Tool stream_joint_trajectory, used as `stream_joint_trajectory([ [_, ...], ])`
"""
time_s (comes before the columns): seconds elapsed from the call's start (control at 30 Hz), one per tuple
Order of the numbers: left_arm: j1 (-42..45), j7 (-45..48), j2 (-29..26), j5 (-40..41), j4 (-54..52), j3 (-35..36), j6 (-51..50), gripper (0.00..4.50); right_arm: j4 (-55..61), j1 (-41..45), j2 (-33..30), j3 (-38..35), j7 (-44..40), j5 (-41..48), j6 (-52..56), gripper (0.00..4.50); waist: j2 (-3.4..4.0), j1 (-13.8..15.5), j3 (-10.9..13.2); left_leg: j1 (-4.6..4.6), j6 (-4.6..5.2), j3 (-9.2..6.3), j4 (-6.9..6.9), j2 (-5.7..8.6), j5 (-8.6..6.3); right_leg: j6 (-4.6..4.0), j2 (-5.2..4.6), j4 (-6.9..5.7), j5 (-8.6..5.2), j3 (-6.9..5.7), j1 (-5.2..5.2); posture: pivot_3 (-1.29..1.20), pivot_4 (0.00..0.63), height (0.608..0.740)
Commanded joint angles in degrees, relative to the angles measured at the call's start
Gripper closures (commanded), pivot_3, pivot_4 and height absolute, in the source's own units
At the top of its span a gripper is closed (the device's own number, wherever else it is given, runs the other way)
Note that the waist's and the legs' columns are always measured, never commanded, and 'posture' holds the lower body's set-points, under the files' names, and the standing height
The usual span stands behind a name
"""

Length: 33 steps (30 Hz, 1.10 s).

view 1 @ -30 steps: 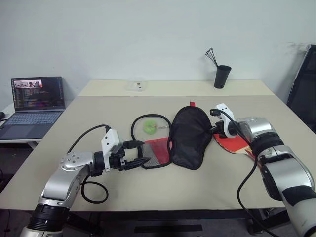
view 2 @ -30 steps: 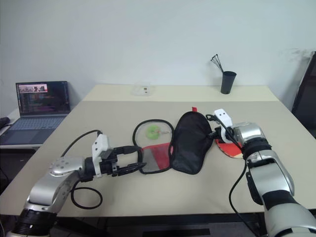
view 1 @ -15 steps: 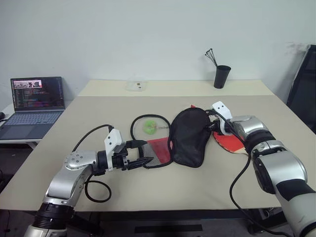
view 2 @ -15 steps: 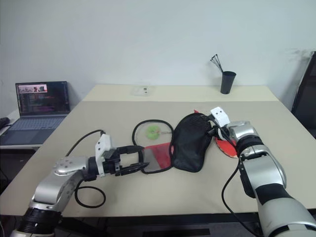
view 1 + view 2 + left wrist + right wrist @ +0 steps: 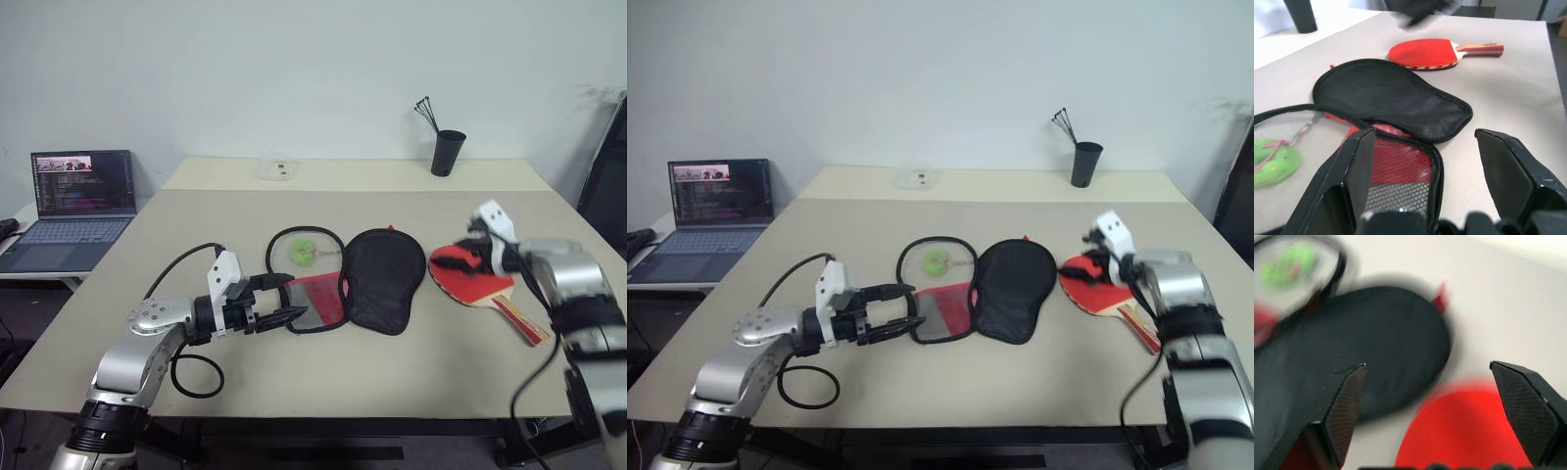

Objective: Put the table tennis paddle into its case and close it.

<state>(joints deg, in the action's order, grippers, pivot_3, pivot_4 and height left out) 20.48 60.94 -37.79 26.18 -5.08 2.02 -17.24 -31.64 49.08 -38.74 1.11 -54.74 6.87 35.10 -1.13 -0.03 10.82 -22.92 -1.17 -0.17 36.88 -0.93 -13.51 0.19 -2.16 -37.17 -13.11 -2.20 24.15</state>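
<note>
You have a beige table carrying everything. Near its middle lies the case, opened flat — black flap up, red mesh half beside it. The table tennis paddle lies toward the right edge. A black cup stands near the far right corner, a clear container along the far edge.

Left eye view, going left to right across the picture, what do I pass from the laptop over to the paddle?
Laptop → left gripper → yellow-green ball → black flap of the case → table tennis paddle → right gripper.
</note>
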Motion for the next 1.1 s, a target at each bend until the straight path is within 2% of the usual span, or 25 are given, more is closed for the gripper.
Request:
stream_joint_trajectory([
  [0.03, 1.42, 0.48, 0.04, 1.20, -1.97, 0.75, 0.14, 0.96, 14.61, -6.24, -4.32, -3.72, -0.24, 3.39, 7.08, 0.01, 0.01, -0.03, 0.01, 0.01, 0.00, 0.03, 0.01, 0.02, 0.00, 0.02, 0.00, -0.01, 0.00, 0.02, 0.00, 0.00, 0.150, 0.740],
  [0.23, 3.95, 1.30, 0.87, 0.69, -0.24, -0.56, 0.58, 0.96, 19.27, -15.87, -7.07, -10.72, 6.56, 4.56, 10.97, 0.01, 0.00, -0.34, 0.00, 0.18, 0.00, 0.19, 0.09, 0.07, 0.00, 0.35, 0.09, -0.03, 0.03, 0.03, -0.06, 0.00, 0.150, 0.740],
  [0.43, 5.38, 2.01, 1.45, 0.25, 1.11, -1.28, 0.95, 0.96, 17.36, -20.46, -7.94, -12.44, 8.15, 5.03, 10.84, 0.01, 0.00, -0.42, 0.00, 0.16, 0.00, 0.29, 0.08, 0.09, 0.00, 0.38, 0.10, 0.01, 0.04, 0.11, -0.03, 0.00, 0.150, 0.740],
  [0.97, 4.95, 1.83, 1.41, -0.56, 1.58, -0.58, 1.42, 0.96, 6.36, -17.99, -3.22, -9.03, 11.92, 3.40, 5.16, 0.01, -0.09, -0.52, -0.05, 0.20, 0.00, 0.29, 0.12, 0.09, 0.01, 0.45, 0.11, 0.02, 0.09, 0.12, -0.08, 0.00, 0.150, 0.740],
  [1.1, 4.40, 1.68, 1.04, -0.63, 1.37, -0.16, 1.44, 0.96, 5.38, -17.75, -2.39, -8.21, 13.76, 2.13, 4.17, 0.90, -0.19, -0.87, -0.11, 0.22, 0.00, 0.31, 0.13, 0.09, 0.01, 0.47, 0.11, 0.02, 0.11, 0.16, -0.10, 0.00, 0.150, 0.740],
])
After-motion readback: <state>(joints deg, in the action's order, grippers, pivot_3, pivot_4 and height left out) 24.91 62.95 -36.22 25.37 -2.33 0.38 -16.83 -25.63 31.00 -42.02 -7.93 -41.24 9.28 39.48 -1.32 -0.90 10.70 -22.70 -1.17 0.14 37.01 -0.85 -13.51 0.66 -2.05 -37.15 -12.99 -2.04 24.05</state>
